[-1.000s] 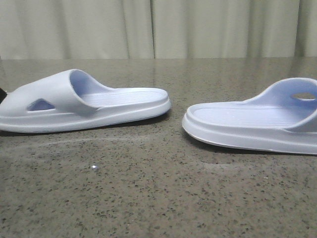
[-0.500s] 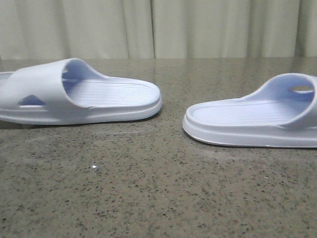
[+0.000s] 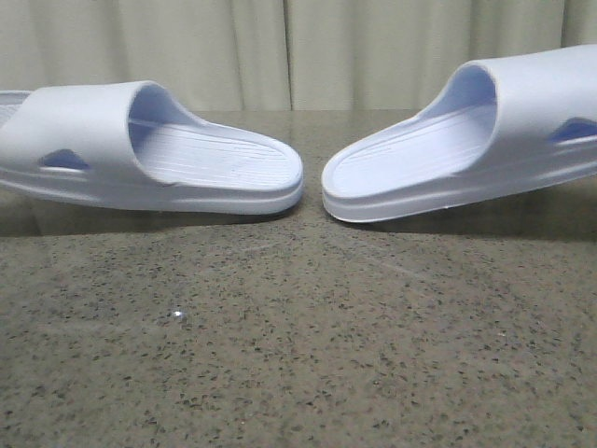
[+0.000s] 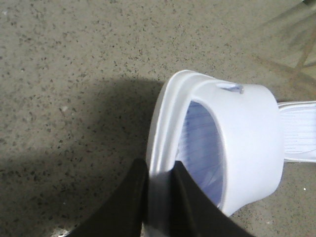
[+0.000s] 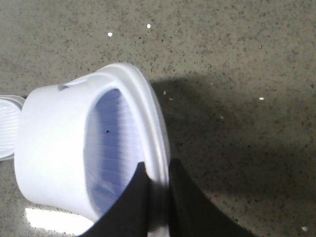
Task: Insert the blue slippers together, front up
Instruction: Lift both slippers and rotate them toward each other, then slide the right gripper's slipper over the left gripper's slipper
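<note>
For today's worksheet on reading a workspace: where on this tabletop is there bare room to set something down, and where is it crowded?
The near half of the speckled tabletop, in front of both slippers, is bare. Crowded: the middle, where the left slipper in the left gripper and the right slipper in the right gripper nearly meet heel to heel.

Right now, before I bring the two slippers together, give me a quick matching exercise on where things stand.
Column A:
1. left slipper
2. right slipper
3. left gripper
4. countertop

Column B:
a. speckled grey-brown stone
b. tilted, heel end low and strap end raised toward the right edge of the front view
c. shut on a slipper's sole edge
d. strap toward the left edge of the front view, heel end pointing at the middle

Pairs: 1-d, 2-b, 3-c, 4-a
</note>
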